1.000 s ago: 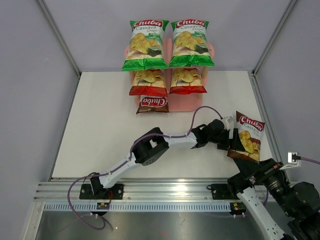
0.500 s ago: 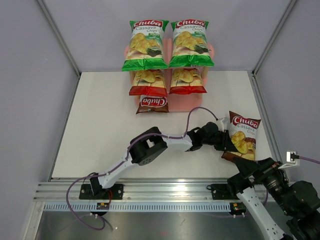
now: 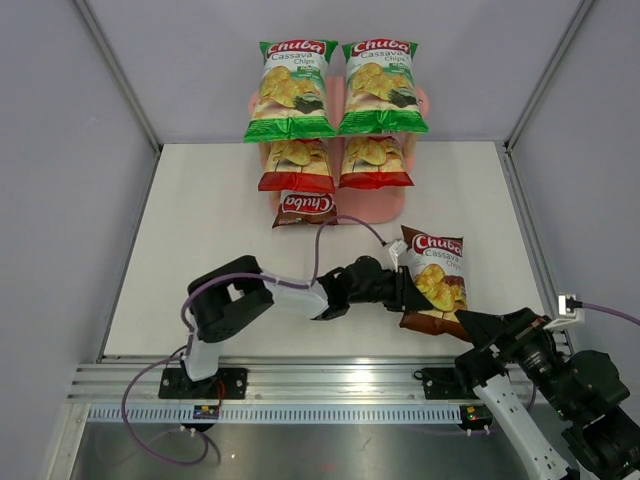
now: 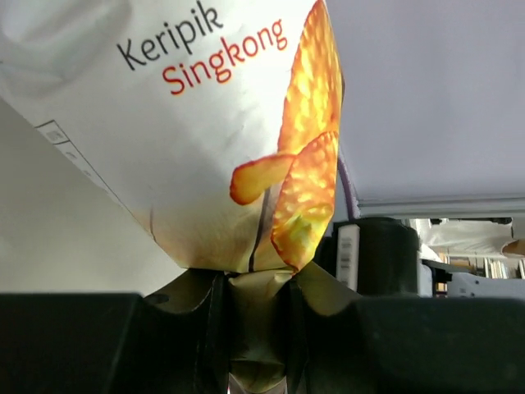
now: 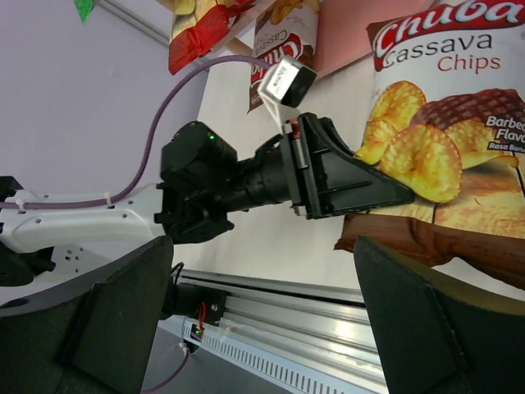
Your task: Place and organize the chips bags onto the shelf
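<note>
My left gripper (image 3: 408,291) is shut on the lower left edge of a dark brown chips bag (image 3: 434,281), held upright over the table right of centre. In the left wrist view the black fingers (image 4: 189,328) pinch a fold of the bag's pale back (image 4: 205,148). The right gripper (image 3: 486,327) stands open just below the bag, nothing between its fingers (image 5: 107,312); that view shows the bag (image 5: 459,164) and the left gripper (image 5: 385,193). The pink shelf (image 3: 372,207) carries two green bags (image 3: 292,90) on top, two red bags (image 3: 296,165) in the middle and one brown bag (image 3: 305,207) at the bottom left.
The white table (image 3: 200,250) is walled by grey panels on the left, right and back. An aluminium rail (image 3: 320,385) runs along the near edge. A purple cable (image 3: 345,225) loops from the left arm near the shelf's foot.
The left gripper shut on the dark brown bag and carried it left, from the table's right side toward the middle. The right gripper stayed open.
</note>
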Robot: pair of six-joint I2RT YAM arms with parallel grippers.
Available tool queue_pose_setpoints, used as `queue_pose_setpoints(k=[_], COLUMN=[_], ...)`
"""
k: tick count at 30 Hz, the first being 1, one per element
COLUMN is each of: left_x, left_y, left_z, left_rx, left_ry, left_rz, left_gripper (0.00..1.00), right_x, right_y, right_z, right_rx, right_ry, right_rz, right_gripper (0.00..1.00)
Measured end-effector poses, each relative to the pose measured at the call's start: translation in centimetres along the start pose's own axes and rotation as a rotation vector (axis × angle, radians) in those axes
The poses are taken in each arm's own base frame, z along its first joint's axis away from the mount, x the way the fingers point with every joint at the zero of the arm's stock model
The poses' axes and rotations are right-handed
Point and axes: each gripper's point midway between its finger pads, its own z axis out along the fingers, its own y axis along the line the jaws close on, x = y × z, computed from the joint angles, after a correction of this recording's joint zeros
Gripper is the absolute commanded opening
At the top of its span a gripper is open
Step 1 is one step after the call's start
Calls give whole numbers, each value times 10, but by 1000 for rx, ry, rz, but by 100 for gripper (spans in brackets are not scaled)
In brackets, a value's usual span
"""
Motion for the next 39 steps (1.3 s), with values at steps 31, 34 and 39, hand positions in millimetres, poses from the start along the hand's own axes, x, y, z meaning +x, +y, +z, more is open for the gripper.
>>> queue_pose_setpoints(k=[31,34,39], left_x=[-117,-122,-120], left_y=[-159,-161,-154], left_z=[-256,-273,-289], left_rx=[11,31,54], left_ry=[-758,-820,-879], left_rz=[186,172,149], left_gripper=[11,11,10], right_x=[38,40,29], right_y=[100,107,128], right_z=[81,104,136], right_rx=[-535,-545,-617], right_ry=[286,326,321], right_rz=[265,289,299], right_gripper=[99,99,99])
